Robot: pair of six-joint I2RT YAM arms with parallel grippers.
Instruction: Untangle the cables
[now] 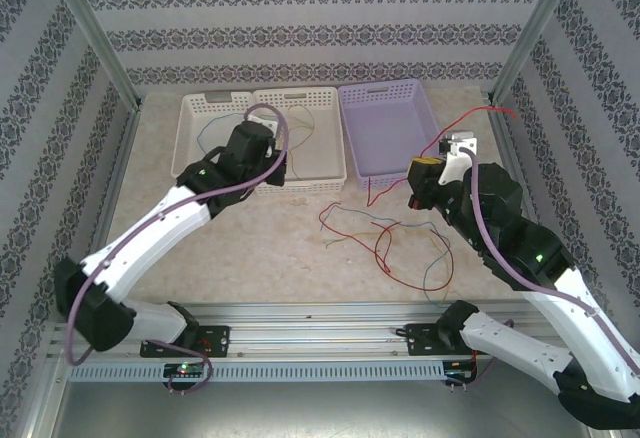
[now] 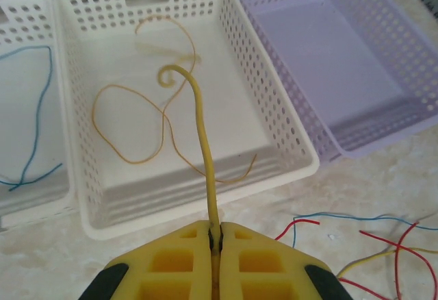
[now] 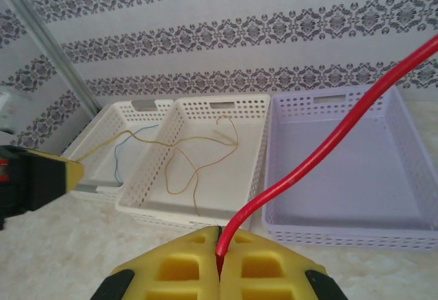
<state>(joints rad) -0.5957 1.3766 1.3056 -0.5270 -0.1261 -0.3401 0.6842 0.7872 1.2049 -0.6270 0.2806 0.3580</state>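
Cables (image 1: 385,240) in red, blue and yellow lay in a loose tangle on the table (image 1: 230,253), near of the lilac basket (image 3: 342,235) and between the two arms. Three baskets stood side by side along the far edge: the left white basket (image 1: 190,128), the middle white basket (image 2: 274,108) and the lilac one on the right.

The left gripper (image 2: 215,230) hung at the near edge of the middle white basket, its yellow fingers pressed together on a yellow wire (image 2: 200,115). That wire ran from the pinch out over the near rim and ended in a small curl above the basket floor. A second yellow-orange wire (image 2: 133,161) lay in loops on the floor of the same basket. A blue wire (image 2: 45,101) lay in the left white basket.

The right gripper (image 3: 220,235) was raised near the lilac basket's near right corner, its fingers clamped on a red wire (image 3: 328,144). The wire rose from the pinch and swept up toward the far right; in the top view its free end reached out beyond the lilac basket's right side. Whether the red wire's lower end was caught in the tangle could not be told.
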